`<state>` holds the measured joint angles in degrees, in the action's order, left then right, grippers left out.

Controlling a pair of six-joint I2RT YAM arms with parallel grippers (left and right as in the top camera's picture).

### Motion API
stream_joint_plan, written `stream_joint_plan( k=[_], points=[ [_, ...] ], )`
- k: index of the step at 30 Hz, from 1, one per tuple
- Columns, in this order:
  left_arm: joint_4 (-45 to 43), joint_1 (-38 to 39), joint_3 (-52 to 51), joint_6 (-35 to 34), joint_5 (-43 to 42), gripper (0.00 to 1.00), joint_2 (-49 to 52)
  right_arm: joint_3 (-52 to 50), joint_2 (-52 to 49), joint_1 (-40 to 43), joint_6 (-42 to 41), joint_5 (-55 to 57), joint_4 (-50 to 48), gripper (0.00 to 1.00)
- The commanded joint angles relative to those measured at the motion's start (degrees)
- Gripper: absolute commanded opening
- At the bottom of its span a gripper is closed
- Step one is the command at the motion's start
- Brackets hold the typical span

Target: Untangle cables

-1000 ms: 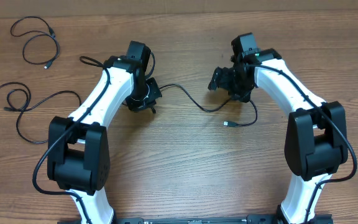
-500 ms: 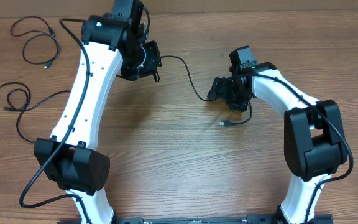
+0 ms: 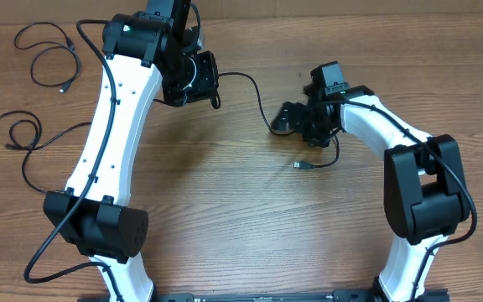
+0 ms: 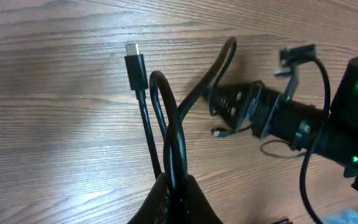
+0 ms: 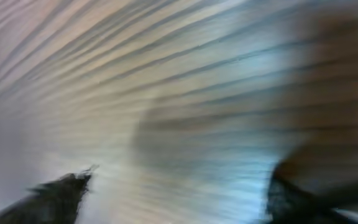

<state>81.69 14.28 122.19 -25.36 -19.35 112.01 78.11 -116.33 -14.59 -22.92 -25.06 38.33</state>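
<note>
Overhead view: the left arm is stretched far up the table. The left gripper (image 3: pixel 204 80) sits near the top edge, jaws closed tight on a thin black flexible cable (image 3: pixel 254 96). The cable leaves the grip to the right, drops in a curve & reaches the front of the right gripper (image 3: pixel 286 118), approx. centre-right of the brown wood-grain tabletop (image 3: pixel 225 218). Below that gripper a short black loop, prob. the same cable, ends in a small silver-tipped plug (image 3: pixel 298 165) lying flat on the wood.

Left wrist view: dark fingertips (image 4: pixel 201 211) at the bottom of the frame pinch the cable. Strands stand up from the pinch. One short strand ends in a black USB-C-type connector w/ silver tip (image 4: pixel 133 57); another arcs over to the right gripper's front.

Right wrist view: badly blurred. One dark fingertip (image 5: pixel 61 190) is at lower left, the other at lower right, wide apart w/ only wood grain btwn them. So the jaws are spread & nothing shows inside them. Can't tell if the cable touches the gripper's outside.

Two other cables lie well apart from the held one & separate from each other. A looped thin black cord (image 3: pixel 47 52) is in the top-left corner, and a second loose black cord (image 3: pixel 25 138) is at the left edge, beside the left arm.
</note>
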Motion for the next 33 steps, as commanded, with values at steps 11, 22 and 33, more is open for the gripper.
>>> stream_joint_plan(
  k=[11,22,33],
  points=[
    [3.6,-1.5,1.4,-2.6,0.3,0.04,-0.4,1.4,19.4,0.1,26.4,-13.7,9.2,1.00],
    [6.8,0.5,1.4,3.4,-15.8,0.04,-0.4,1.4,25.4,-1.3,33.8,-11.2,1.0,1.00],
    [15.1,3.5,1.4,10.0,-20.2,0.04,-0.4,1.4,25.4,-1.8,48.6,-11.0,1.9,0.81]
  ],
)
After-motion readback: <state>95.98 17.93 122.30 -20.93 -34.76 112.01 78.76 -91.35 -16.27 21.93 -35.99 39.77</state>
